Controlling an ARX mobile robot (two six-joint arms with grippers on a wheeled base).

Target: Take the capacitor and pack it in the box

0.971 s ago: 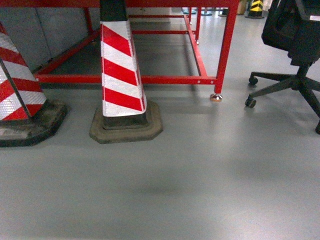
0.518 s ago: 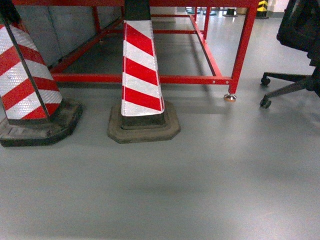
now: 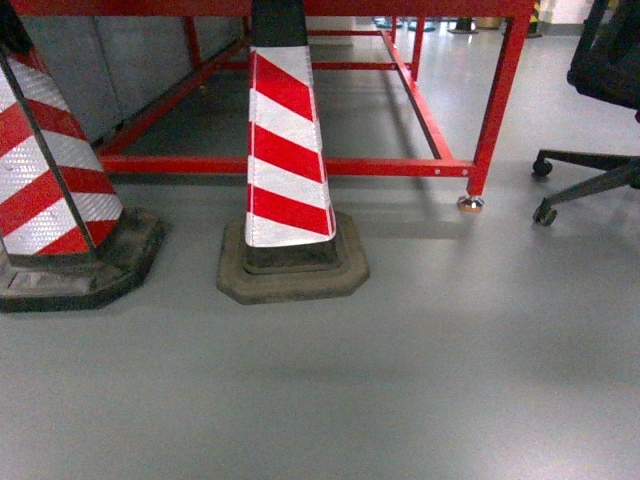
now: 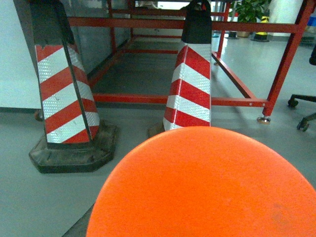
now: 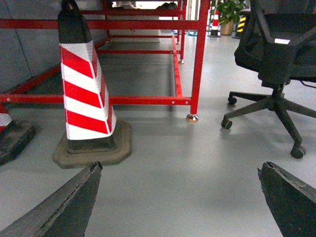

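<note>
View has swung left since earlier frame: striped cone (image 3: 288, 160) now nearer centre. Capacitor, box unseen; direction from either hand unknowable. Right hand (image 5: 180, 197) wide open, empty; left hand most likely holding orange dome (image 4: 207, 185).

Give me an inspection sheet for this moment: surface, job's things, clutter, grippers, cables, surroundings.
Surface: grey floor; no worktable top in view.
Job's things: nothing seen; no capacitor or box in any view.
Clutter: two red-and-white striped cones, middle cone and left cone, each on a dark base.
Grippers: right gripper open, its dark fingertips wide apart and holding nothing; left gripper just in view at its finger edge, most likely holding the orange rounded thing that largely blocks its camera.
Cables: nothing seen.
Surroundings: red metal frame behind the cones; black office chair at right; potted plant far back.
</note>
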